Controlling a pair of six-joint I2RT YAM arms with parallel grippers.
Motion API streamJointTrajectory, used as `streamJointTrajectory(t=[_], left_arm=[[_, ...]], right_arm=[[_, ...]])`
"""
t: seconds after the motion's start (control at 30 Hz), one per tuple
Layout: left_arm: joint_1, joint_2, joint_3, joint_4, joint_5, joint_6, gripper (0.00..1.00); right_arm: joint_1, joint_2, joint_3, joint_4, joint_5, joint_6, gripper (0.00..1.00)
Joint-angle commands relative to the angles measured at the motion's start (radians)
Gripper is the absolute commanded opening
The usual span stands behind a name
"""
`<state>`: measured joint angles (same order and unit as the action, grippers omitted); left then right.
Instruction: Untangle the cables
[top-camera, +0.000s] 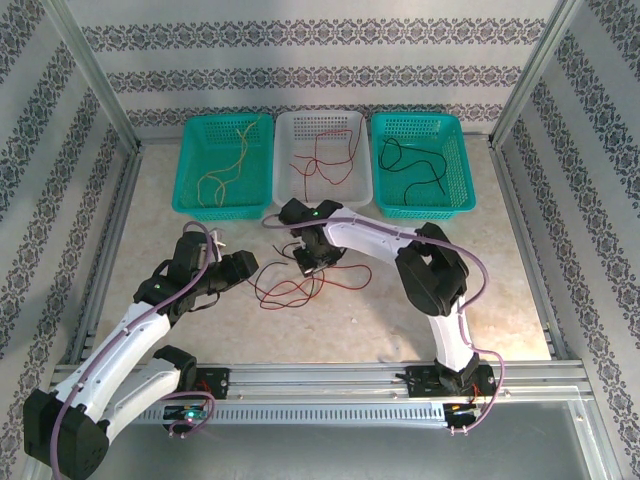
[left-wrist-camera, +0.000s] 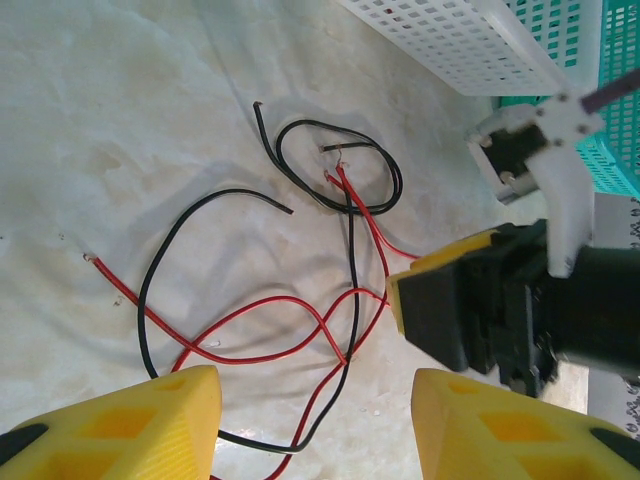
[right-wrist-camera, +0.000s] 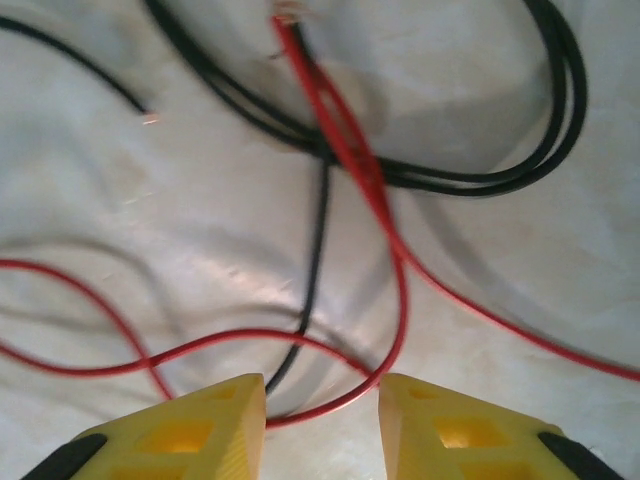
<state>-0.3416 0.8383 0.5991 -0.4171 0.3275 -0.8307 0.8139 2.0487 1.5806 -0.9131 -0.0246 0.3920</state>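
- The red and black cables (top-camera: 290, 290) lie tangled on the surface (top-camera: 480, 300), mid-frame in the top view, below the baskets (top-camera: 320, 204).
- Your left hand (left-wrist-camera: 312, 405) hangs open, holding nothing.
- Your right hand (right-wrist-camera: 320, 400) stands parted over them, gripping none.

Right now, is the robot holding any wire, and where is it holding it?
No, nothing is held. The left gripper and the right gripper both stand open above the red and black cables lying loose on the table.
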Motion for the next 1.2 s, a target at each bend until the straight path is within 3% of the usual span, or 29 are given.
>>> streamJointTrajectory(t=[0.0,0.3,0.47,0.53,0.83,1.0,1.17], left_arm=[[-0.012,-0.02,0.025,-0.032,-0.016,0.018,0.53],[-0.012,-0.018,0.024,-0.025,-0.019,0.017,0.52],[-0.011,-0.019,0.031,-0.025,-0.019,0.021,0.52],[-0.011,-0.018,0.036,-0.022,-0.016,0.023,0.53],[-0.013,0.006,0.062,0.185,0.09,0.006,0.56],[-0.034,0.09,0.114,0.426,0.223,0.006,0.56],[-0.106,0.149,0.204,0.513,0.238,0.08,0.58]], right_arm=[[-0.022,0.041,-0.002,-0.017,-0.017,0.026,0.31],[-0.059,0.111,0.018,-0.032,-0.064,0.04,0.24],[-0.059,0.097,0.018,-0.036,-0.043,0.042,0.05],[-0.055,0.041,-0.005,-0.015,-0.019,0.039,0.0],[0.003,-0.355,-0.046,0.128,0.02,0.034,0.0],[0.011,-0.472,0.036,0.133,0.0,0.043,0.0],[0.01,-0.555,0.09,0.154,-0.029,0.054,0.0]])
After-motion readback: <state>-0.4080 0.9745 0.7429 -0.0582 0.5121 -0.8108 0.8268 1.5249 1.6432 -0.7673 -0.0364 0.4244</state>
